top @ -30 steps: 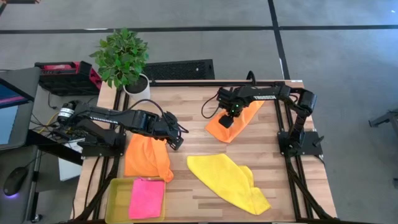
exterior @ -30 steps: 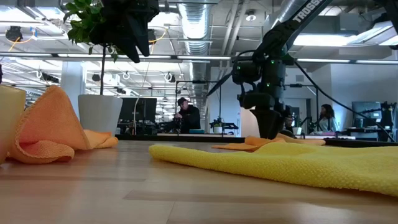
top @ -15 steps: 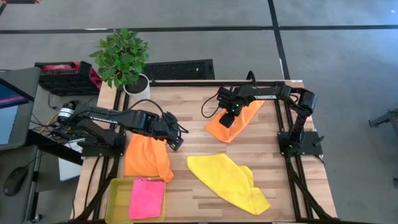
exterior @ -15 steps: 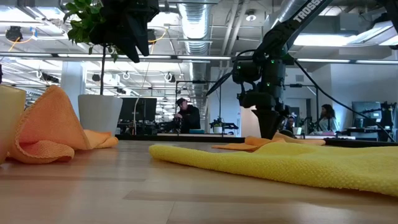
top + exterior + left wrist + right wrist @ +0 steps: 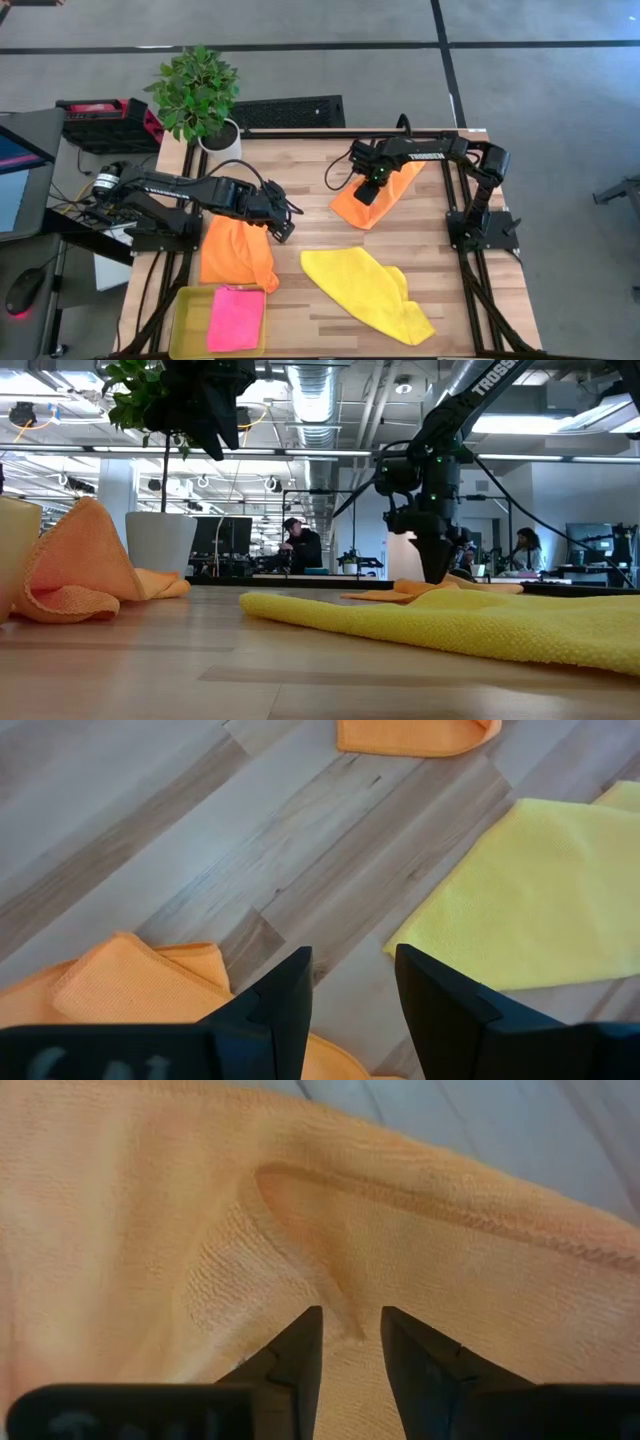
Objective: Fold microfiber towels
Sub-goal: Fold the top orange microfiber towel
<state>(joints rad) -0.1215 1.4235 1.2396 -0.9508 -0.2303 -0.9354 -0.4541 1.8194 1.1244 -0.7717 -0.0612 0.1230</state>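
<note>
Plain orange microfiber towel (image 5: 377, 196) at far centre; second plain orange microfiber towel (image 5: 237, 255) at left. Plain yellow microfiber towel (image 5: 368, 291) at near centre. Plain pink microfiber towel (image 5: 236, 318) in translucent yellow-green rectangular tray (image 5: 186, 322). Light wood-plank table (image 5: 310, 215), striped grain.

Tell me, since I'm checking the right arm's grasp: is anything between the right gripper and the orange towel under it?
Nothing visible. The right gripper points straight at the orange towel, a raised fold just beyond its slightly parted fingertips. The left gripper waits near the other orange towel.
</note>
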